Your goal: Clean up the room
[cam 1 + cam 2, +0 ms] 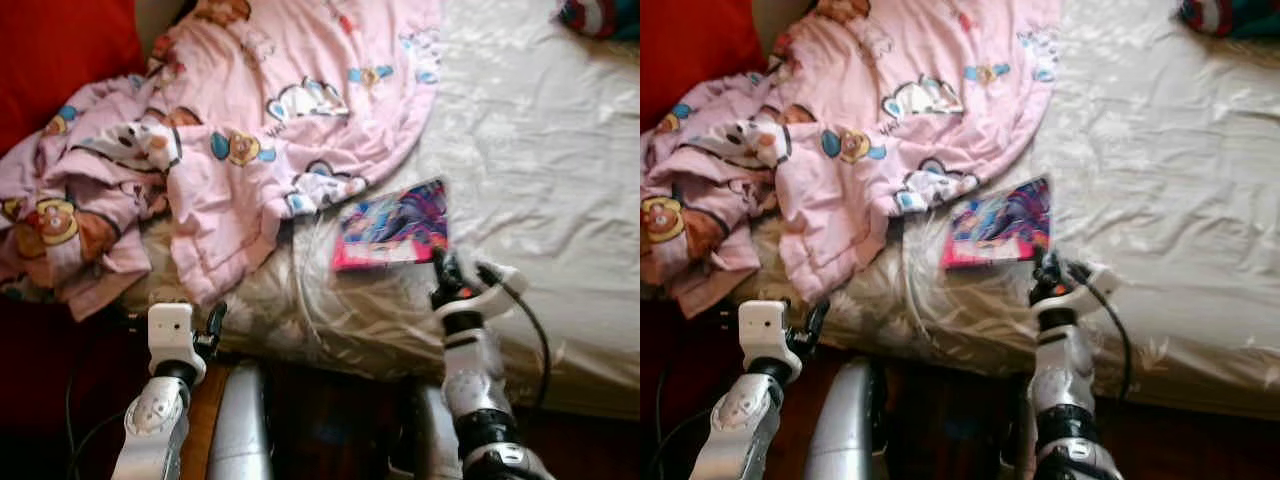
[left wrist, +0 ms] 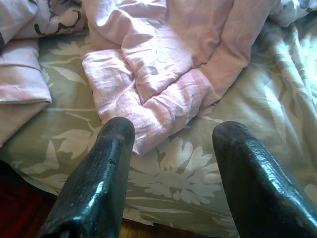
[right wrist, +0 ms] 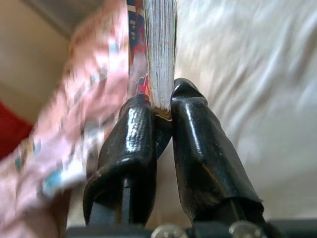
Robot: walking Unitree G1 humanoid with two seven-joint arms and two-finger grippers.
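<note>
A colourful picture book (image 1: 392, 225) is held up above the bed near its front edge. My right gripper (image 1: 443, 264) is shut on its near edge; the right wrist view shows the page block (image 3: 159, 54) pinched between the two black fingers (image 3: 132, 144). A crumpled pink cartoon blanket (image 1: 240, 140) covers the bed's left part. My left gripper (image 1: 212, 325) hangs open just short of the bed's front edge, below the blanket's lowest fold (image 2: 163, 94), with nothing between its fingers (image 2: 106, 163).
The bed carries a pale floral sheet (image 1: 530, 170). A red pillow (image 1: 55, 50) sits at the back left. A blue and red object (image 1: 600, 18) lies at the far right corner. Dark wooden floor (image 1: 330, 420) shows below the bed edge.
</note>
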